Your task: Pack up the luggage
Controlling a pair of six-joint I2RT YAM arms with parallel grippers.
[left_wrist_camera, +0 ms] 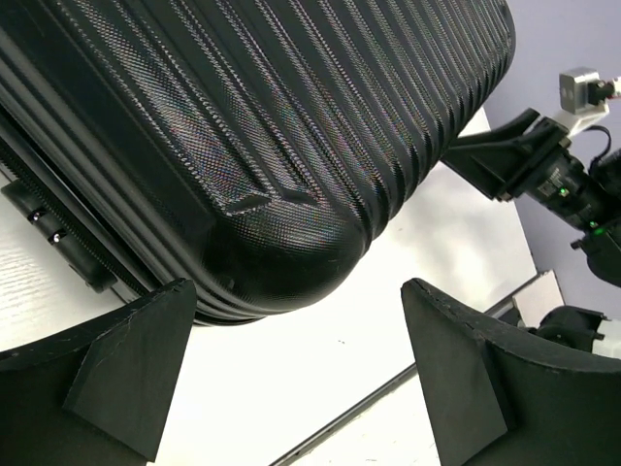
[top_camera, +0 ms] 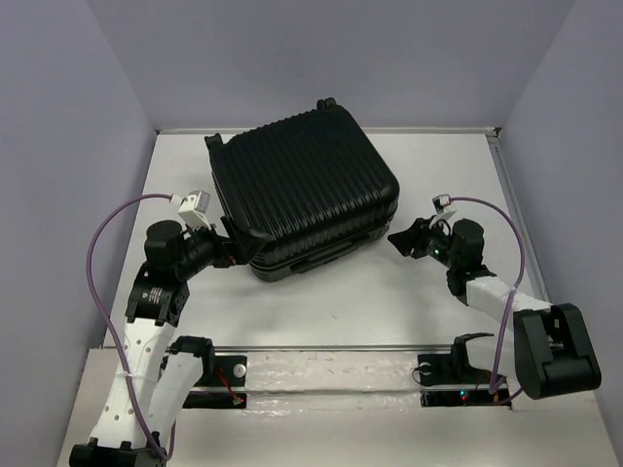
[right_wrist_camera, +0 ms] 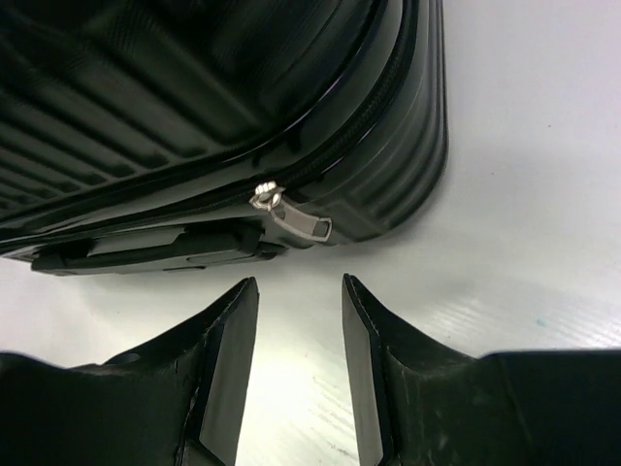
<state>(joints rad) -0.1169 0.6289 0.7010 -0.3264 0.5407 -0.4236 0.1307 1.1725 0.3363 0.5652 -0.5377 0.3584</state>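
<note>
The luggage (top_camera: 304,190) lies flat and closed on the white table, a black ribbed hard shell with its zip side toward me. My left gripper (top_camera: 237,253) is at its near left corner, open wide, with the rounded corner (left_wrist_camera: 281,252) just beyond the fingertips (left_wrist_camera: 146,330) and nothing between them. My right gripper (top_camera: 397,238) sits off the near right corner. Its jaws (right_wrist_camera: 301,282) stand partly open and empty, a short way from the silver zipper pull (right_wrist_camera: 296,216), which hangs on the zip line of the luggage (right_wrist_camera: 194,97).
A black carry handle (right_wrist_camera: 146,248) runs along the luggage's near side. The table (top_camera: 409,302) is walled by grey panels at left, right and back. A metal rail (top_camera: 331,347) crosses its near edge by the arm bases.
</note>
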